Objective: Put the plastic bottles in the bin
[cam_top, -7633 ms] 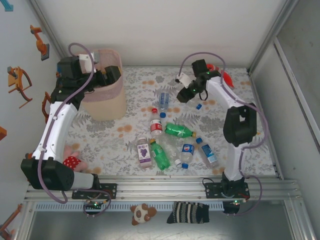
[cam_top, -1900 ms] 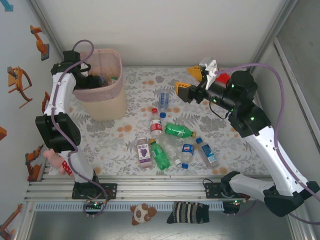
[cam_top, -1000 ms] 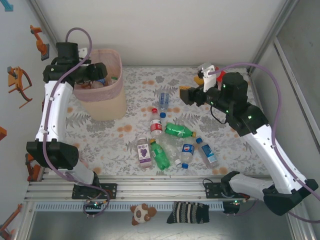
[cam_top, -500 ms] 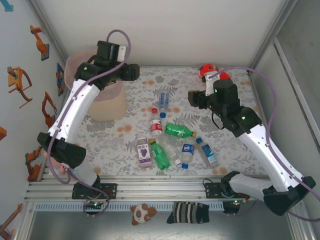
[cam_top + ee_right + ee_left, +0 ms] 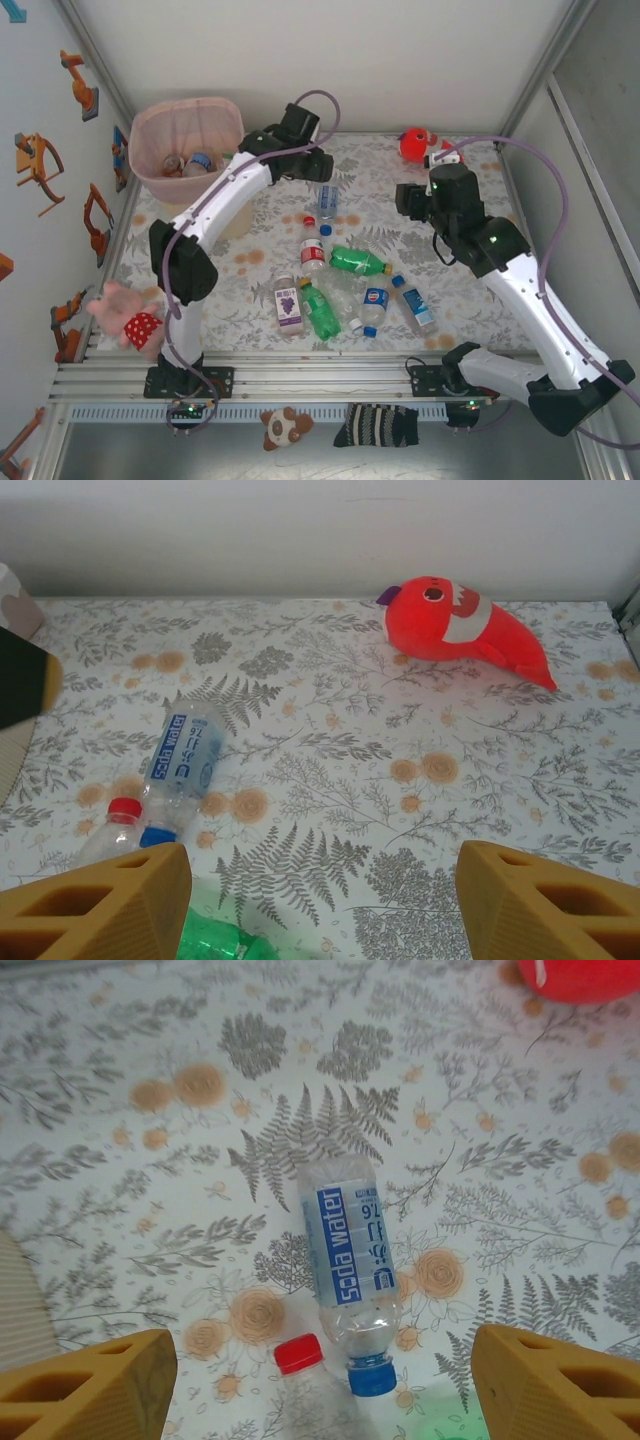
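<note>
A clear Soda water bottle with a blue label and blue cap lies on its side on the fern-and-flower worktop, and it serves here as the marker for everything else. The left tool hangs directly above it, its yellow fingers spread wide to either side of the bottle's capped end and clear of it. Just beside that blue cap lies a red-capped bottle. The right tool hovers to the right of the Soda water bottle, raised off the worktop, its jaws likewise spread with patterned surface between them. Farther right and nearer the back wall lies a red-orange fish plush. Well to the left of the Soda water bottle, in the back corner, stands the pink bin with a few bottles already inside. On the side toward the arm bases a loose cluster lies flat: a green bottle, a purple-labelled bottle, a second green bottle and two blue-labelled bottles.
</note>
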Motion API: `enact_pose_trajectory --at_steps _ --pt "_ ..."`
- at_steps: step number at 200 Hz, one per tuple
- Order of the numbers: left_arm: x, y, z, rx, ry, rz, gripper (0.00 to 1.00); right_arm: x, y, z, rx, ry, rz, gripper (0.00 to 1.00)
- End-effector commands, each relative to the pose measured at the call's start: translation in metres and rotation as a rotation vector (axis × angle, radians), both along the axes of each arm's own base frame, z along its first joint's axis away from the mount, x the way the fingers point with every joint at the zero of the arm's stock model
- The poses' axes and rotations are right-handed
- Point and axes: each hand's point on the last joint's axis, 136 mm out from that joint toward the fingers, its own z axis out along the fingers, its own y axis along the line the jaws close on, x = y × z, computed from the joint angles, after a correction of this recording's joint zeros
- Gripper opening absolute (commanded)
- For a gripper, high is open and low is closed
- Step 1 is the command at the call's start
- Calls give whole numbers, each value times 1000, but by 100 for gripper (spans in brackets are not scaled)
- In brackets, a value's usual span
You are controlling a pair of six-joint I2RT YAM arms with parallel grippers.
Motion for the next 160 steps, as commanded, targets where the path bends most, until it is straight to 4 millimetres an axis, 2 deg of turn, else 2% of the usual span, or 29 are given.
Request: enact_pose_trajectory --at_steps 1,27,76,119,160 --pt "3 -20 -12 -60 16 28 77 -3 -11 4 10 -12 -49 69" --pt "4 -36 -47 -83 84 39 76 -3 -10 3 10 -8 -44 69" --pt "9 -46 -94 -60 141 56 77 -4 -8 0 12 6 -34 68" --pt "16 -48 -125 -22 156 55 77 -4 -7 1 11 6 -30 67" --pt "20 -49 -146 22 153 34 75 -5 -7 1 7 7 -26 66"
